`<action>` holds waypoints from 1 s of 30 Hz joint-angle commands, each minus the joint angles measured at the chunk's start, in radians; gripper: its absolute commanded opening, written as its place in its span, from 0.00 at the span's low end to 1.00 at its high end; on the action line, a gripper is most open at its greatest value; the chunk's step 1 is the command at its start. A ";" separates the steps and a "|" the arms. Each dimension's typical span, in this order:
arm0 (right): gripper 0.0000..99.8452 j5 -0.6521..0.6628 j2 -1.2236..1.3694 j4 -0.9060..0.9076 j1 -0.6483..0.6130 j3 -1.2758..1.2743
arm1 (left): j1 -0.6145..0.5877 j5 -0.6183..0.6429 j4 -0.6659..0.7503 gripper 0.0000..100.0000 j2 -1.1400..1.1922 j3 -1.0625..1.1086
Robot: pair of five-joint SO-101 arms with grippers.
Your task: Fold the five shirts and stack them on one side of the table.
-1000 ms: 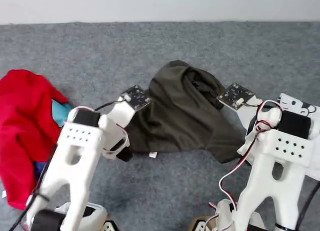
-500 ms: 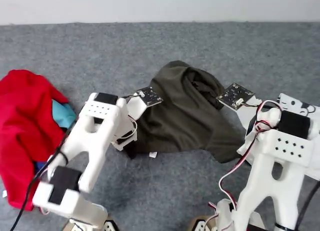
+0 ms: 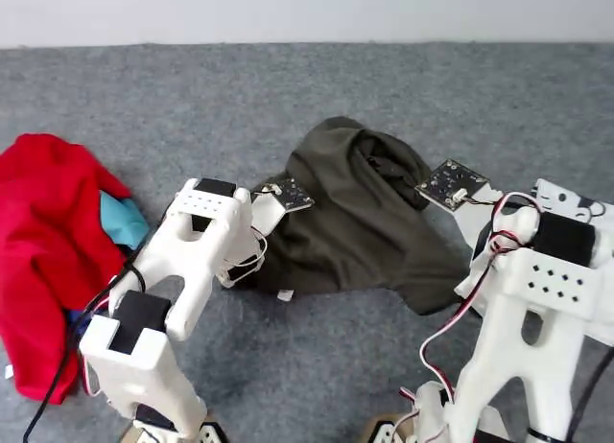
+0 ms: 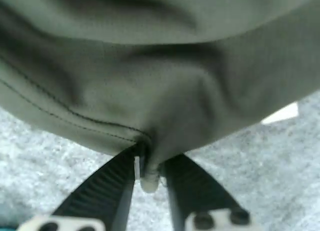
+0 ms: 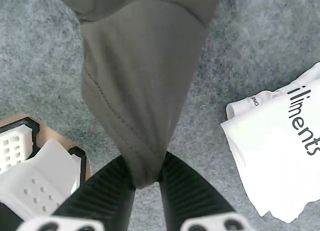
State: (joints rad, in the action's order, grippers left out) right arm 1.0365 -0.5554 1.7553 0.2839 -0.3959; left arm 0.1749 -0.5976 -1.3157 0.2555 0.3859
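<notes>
Left wrist view: left gripper [image 4: 148, 163] pinches the green shirt [image 4: 165, 86] by its hem, right gripper [image 5: 146, 171] another edge, probably to spread it flat.

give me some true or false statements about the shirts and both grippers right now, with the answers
1. The left gripper has its fingers shut on an edge of the dark olive shirt. True.
2. The right gripper hangs open over bare carpet. False: it is shut on a fold of the olive shirt.
3. The crumpled red shirt lies apart from the olive shirt, on the left arm's side. True.
4. The white folded garment sits on top of the red shirt. False: it lies on the grey carpet near the right arm.
5. The olive shirt is folded flat. False: it is bunched and rumpled.
</notes>
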 commanded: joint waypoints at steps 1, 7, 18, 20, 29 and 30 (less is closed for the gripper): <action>0.01 0.005 -0.038 0.038 0.008 0.008 | 0.008 -0.008 -0.057 0.01 -0.005 -0.031; 0.01 0.006 -0.139 0.038 0.010 0.112 | -0.100 0.023 -0.189 0.01 -0.253 -0.137; 0.01 0.006 -0.171 -0.111 0.010 0.457 | -0.287 0.029 -0.196 0.01 -0.756 -0.364; 0.01 0.006 -0.171 -0.174 0.010 0.508 | -0.292 0.029 -0.196 0.01 -0.807 -0.404; 0.01 0.009 -0.173 -0.496 0.005 0.694 | -0.284 0.026 -0.023 0.01 -0.962 -0.584; 0.01 0.011 -0.173 -0.542 0.005 0.707 | -0.282 0.026 0.015 0.01 -0.973 -0.593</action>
State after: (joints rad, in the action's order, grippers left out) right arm 1.0365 -0.7073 1.3334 0.2839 0.2394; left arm -0.1043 -0.5762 -1.4047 -0.6713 -0.1465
